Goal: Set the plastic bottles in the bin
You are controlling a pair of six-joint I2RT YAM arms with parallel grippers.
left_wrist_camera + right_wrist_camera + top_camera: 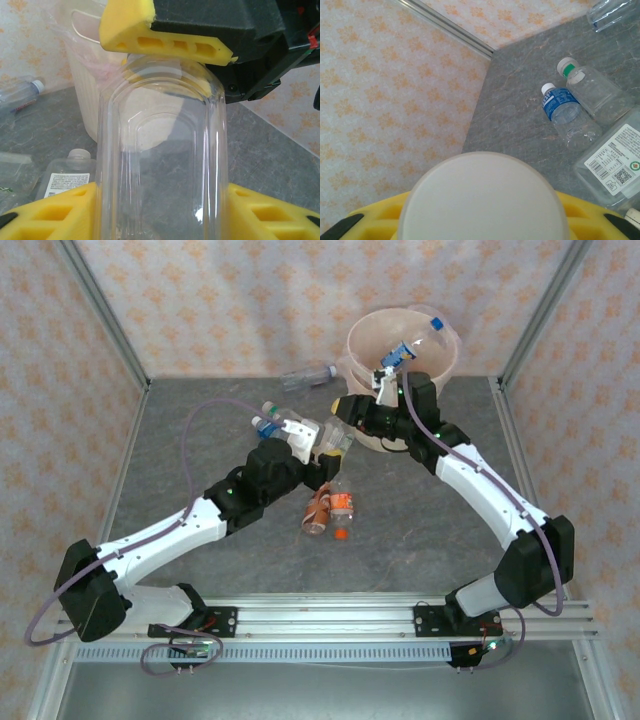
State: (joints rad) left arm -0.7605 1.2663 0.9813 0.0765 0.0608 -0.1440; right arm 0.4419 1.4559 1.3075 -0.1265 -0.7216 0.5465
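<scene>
The clear ribbed plastic bottle is up off the table, lying lengthwise between the yellow foam fingers of the left gripper. Pads sit against both its walls, so I read that as a grip. Right at its far end comes the right gripper. One yellow finger lies across the bottle's shoulder. In the right wrist view a white round end sits between the fingers, but whether they pinch it I cannot tell. It looks like a hand-over.

Just beyond both tools stands the big round beige-pink plastic bin. At least two bottles are in it: a blue-labelled bottle and a clear one against the far rim. So the job is begun, with plenty left.

Work outward from the left gripper. A flat clear bottle with a white printed label lies below and to its left. Further that way lie a blue-labelled, white-capped bottle and a green-capped bottle, close together. A clear bottle by the back wall lies ahead and left. Crushed orange-labelled bottles sit behind the fingers, under the wrist.

I judge the two arms crowd each other at the bin's near wall. The grey stone-look table elsewhere leaves room.
</scene>
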